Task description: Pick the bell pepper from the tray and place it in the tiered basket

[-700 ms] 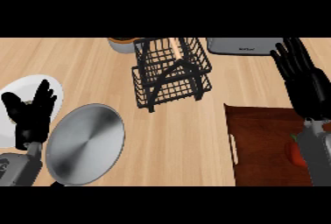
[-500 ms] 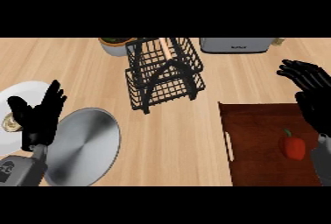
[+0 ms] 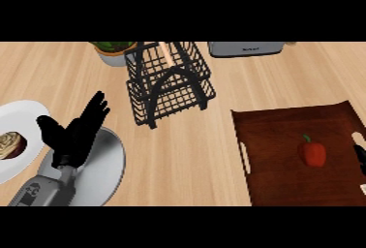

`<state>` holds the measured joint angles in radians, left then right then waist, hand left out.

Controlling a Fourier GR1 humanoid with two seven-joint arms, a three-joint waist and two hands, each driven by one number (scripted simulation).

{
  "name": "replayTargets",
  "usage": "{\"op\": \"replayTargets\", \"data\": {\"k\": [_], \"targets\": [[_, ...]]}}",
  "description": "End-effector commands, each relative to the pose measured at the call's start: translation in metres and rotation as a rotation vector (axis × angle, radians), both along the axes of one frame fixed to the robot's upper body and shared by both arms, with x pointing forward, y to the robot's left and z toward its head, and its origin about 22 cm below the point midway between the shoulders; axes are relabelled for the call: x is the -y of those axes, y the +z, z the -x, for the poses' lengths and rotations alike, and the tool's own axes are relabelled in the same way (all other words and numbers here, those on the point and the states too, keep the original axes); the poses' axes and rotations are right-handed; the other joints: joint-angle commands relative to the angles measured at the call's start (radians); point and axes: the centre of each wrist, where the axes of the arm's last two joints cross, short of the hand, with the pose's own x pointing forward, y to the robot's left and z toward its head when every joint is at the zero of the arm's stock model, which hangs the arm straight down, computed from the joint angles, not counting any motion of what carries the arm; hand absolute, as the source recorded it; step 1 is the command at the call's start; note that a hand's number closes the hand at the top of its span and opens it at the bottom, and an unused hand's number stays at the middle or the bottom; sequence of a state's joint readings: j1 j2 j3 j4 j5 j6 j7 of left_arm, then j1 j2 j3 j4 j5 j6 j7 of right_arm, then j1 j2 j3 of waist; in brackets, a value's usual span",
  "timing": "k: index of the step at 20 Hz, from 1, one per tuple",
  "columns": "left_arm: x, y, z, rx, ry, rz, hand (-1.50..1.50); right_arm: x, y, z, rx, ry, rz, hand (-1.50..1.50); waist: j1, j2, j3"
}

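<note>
We're looking down on a pale wooden tabletop [image 3: 186, 160], with the black wire tiered basket [image 3: 169, 80] standing at the far middle and a dark brown tray [image 3: 286, 160] at the near right. The red bell pepper [image 3: 312, 153] is lying on the tray, right of its centre, green stem pointing to the far side, nothing touching it. We're judging it light, hollow and smooth-skinned, so likely slippery; wrapping the fingers round its broad body looks safer than pinching the thin stem. The left robot hand [image 3: 71, 133] is resting at the near left, fingers straight and up, grasping nothing, over a round grey lid [image 3: 103, 167] beside a white plate [image 3: 22, 140]. The right robot hand [image 3: 358, 156] is only peeking in at the right edge, clear of the pepper; whether it's released or clenched we cannot tell.
</note>
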<state>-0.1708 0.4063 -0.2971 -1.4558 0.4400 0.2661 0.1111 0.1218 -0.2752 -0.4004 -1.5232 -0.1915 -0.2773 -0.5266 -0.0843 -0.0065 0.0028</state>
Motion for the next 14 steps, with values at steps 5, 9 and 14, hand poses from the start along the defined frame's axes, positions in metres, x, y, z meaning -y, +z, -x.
{"op": "replayTargets", "data": {"k": [5, 9, 14], "targets": [[0.009, -0.001, 0.005, -0.002, -0.121, 0.014, 0.0, -0.012, -0.02, 0.097, -0.253, -0.114, 0.315, -1.5, 0.06, 0.005, -0.006], [0.021, 0.009, -0.008, 0.019, -0.106, 0.006, 0.0, -0.028, -0.007, 0.125, -0.416, -0.251, 0.431, -1.5, 0.054, 0.01, -0.009], [0.029, 0.004, -0.003, 0.01, -0.136, 0.002, 0.0, -0.049, 0.0, 0.15, -0.634, -0.432, 0.462, -1.5, 0.084, 0.024, -0.013]]}}
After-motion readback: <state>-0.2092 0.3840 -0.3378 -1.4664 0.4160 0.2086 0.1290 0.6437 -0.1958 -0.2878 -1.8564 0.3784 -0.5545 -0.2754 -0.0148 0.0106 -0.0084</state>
